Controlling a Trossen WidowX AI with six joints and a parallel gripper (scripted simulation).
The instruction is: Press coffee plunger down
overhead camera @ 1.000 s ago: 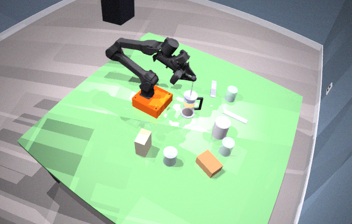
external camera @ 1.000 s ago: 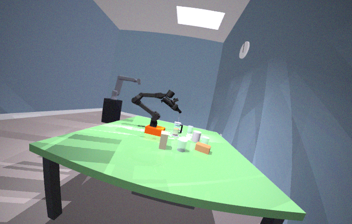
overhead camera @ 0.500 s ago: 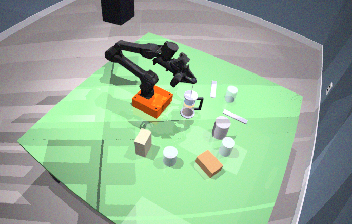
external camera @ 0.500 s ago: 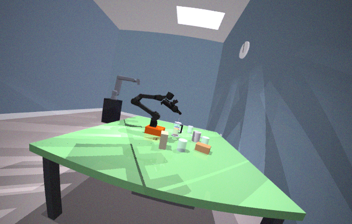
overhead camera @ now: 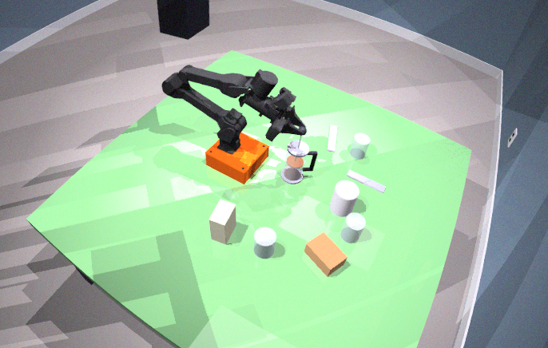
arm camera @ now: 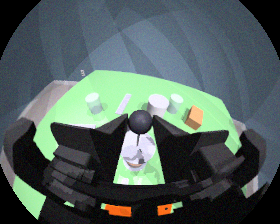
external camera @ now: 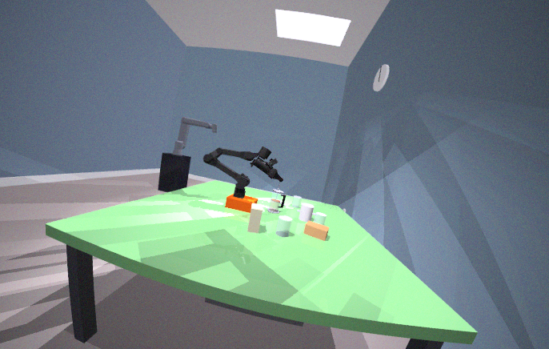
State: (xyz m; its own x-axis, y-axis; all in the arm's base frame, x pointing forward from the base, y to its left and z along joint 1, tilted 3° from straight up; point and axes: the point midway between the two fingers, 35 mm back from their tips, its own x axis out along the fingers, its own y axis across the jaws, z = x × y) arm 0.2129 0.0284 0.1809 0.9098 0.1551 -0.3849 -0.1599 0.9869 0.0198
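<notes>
Between our fingers, the gripper [arm camera: 140, 124] is clamped on the plunger knob [arm camera: 140, 121]; directly beneath stands the coffee press [overhead camera: 296, 162], upright on the green table [overhead camera: 137, 242] just beside the orange base [overhead camera: 237, 159]. Past the press lie two flat white strips [overhead camera: 332, 137] and a pale cylinder [overhead camera: 359, 144]; farther out stand a large white cylinder [overhead camera: 344, 198], an orange block [overhead camera: 325, 253] and a cream block [overhead camera: 223, 221], all apart from it.

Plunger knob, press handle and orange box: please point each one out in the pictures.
plunger knob [arm camera: 140, 121], wrist view, on the dark ball.
press handle [overhead camera: 313, 160], top view, on the black loop.
orange box [overhead camera: 325, 253], top view, on its top face.
</notes>
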